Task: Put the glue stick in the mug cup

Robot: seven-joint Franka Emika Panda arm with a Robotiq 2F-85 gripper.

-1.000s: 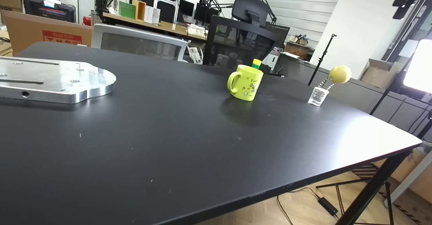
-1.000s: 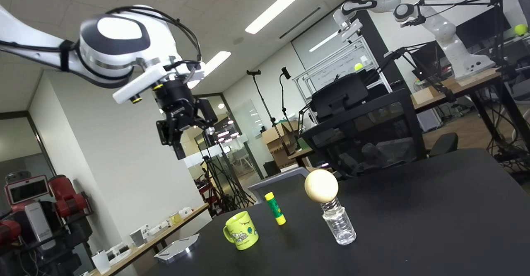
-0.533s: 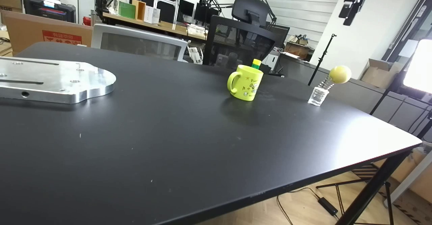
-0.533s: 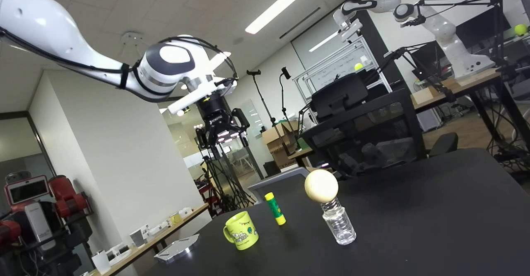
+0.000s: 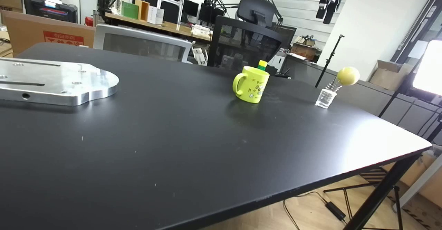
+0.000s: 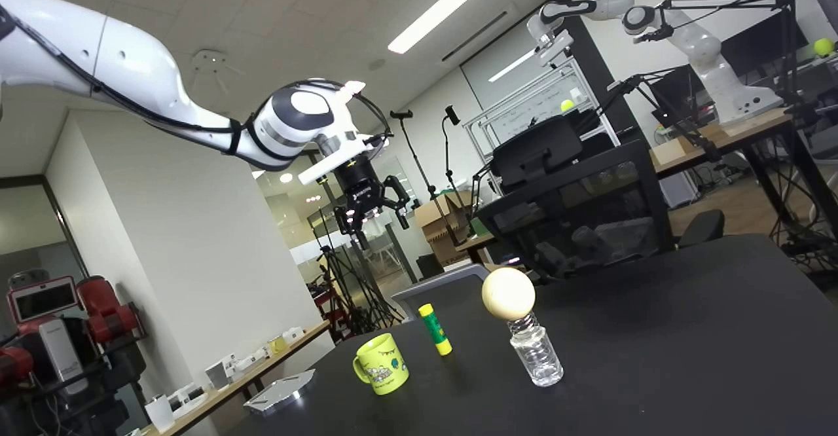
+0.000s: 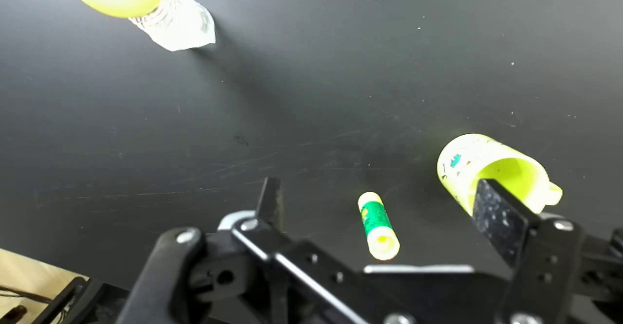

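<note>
The glue stick, green with yellow ends, stands upright on the dark table in an exterior view [image 6: 435, 330]. In an exterior view only its top [image 5: 261, 65] shows behind the mug. The yellow-green mug cup [image 6: 381, 365] stands upright beside it, apart from it; it also shows in an exterior view [image 5: 252, 85]. My gripper [image 6: 383, 233] is open and empty, high above the table. In the wrist view the glue stick [image 7: 375, 217] appears between the open fingers, well below them. The right finger [image 7: 501, 222] covers part of the mug [image 7: 460, 161].
A clear small cup with a spring and yellow ball [image 6: 509, 294] stands on the table near the glue stick. A silver metal plate [image 5: 51, 78] lies on the table beyond the mug's handle side. Chairs [image 5: 245, 43] stand behind the table's far edge [image 5: 155, 57].
My gripper has moved across above the table toward the glue stick and mug, entering an exterior view from the upper right. It stays open. The glue stick and mug have not moved.
</note>
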